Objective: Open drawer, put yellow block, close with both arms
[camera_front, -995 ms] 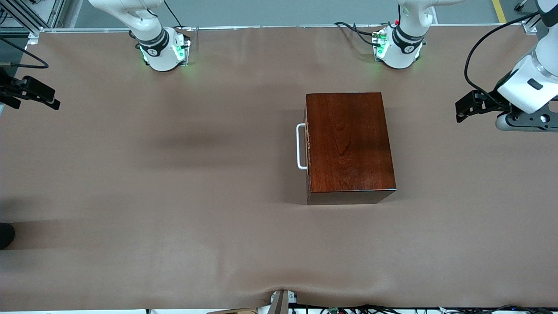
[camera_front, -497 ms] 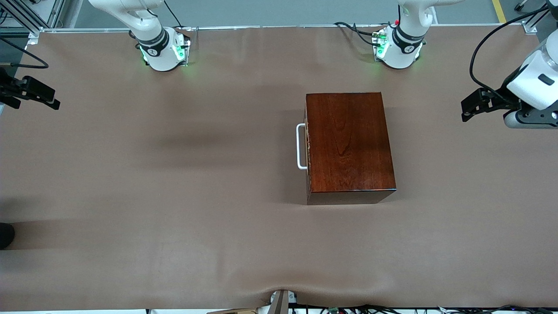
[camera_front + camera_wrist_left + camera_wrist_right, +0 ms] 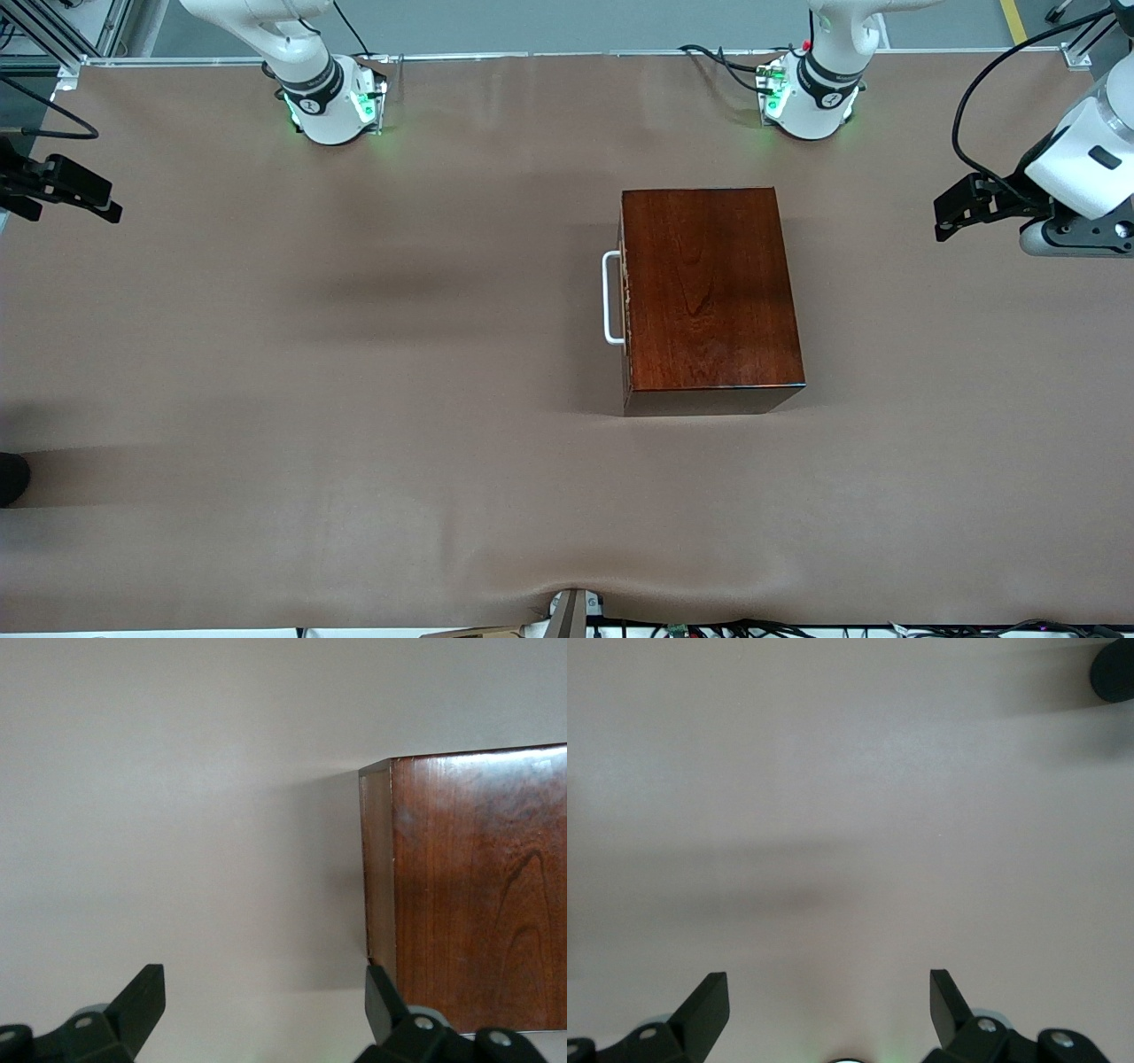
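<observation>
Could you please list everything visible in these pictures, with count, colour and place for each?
wooden box: one, glossy dark mahogany, on the table toward the left arm's end.
drawer: one, shut, its dark front facing the right arm's end.
handle: one, white bar, on the drawer front.
yellow block: none in view.
table: one, brown cover.
round dark object: one, black, at the table edge toward the right arm's end.
right gripper: one, black, open, over bare table.
left gripper: one, black, open, beside the box's end.
</observation>
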